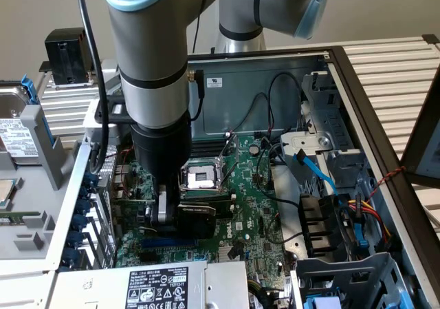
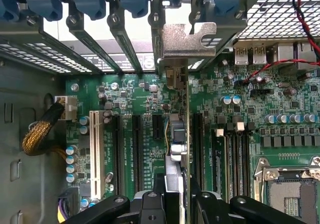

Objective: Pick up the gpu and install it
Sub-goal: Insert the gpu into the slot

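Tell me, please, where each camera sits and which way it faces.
Exterior view: sits above and outside the open case, looking down on the motherboard; the arm and gripper show.
Wrist view: sits on the wrist, looking down along the gripper at the slots; the fingers show, shut on the gpu.
Shared: gpu, motherboard, CPU socket.
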`<state>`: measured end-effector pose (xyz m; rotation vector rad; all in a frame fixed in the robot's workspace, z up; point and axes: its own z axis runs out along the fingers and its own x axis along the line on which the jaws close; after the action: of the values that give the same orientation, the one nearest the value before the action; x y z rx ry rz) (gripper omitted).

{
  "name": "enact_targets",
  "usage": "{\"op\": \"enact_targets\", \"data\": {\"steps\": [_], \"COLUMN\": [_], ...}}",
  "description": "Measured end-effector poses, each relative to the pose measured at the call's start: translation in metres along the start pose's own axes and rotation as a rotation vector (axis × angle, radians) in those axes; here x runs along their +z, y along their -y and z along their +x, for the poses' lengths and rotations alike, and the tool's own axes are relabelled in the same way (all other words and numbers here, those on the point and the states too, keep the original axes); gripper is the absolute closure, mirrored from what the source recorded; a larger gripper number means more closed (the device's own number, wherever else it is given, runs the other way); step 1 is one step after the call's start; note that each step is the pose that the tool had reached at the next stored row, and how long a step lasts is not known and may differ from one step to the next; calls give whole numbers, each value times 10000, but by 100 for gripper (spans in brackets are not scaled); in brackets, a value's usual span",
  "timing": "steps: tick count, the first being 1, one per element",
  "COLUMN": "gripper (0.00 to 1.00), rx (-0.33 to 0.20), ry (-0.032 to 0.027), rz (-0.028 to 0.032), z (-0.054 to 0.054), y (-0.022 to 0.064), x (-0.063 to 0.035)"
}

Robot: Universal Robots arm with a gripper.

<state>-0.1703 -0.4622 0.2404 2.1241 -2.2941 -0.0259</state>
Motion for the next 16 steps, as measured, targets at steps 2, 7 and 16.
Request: {"op": "enact_targets", "data": {"steps": [2,7,16], "gripper": [72,72,72], "rx": [0,1,0], "ry": [9,-1,-9], "rz": [111,121,133], "z": [-1,-1,-1], "y": [-1,-18,-58], "x": [1,-1,3]}}
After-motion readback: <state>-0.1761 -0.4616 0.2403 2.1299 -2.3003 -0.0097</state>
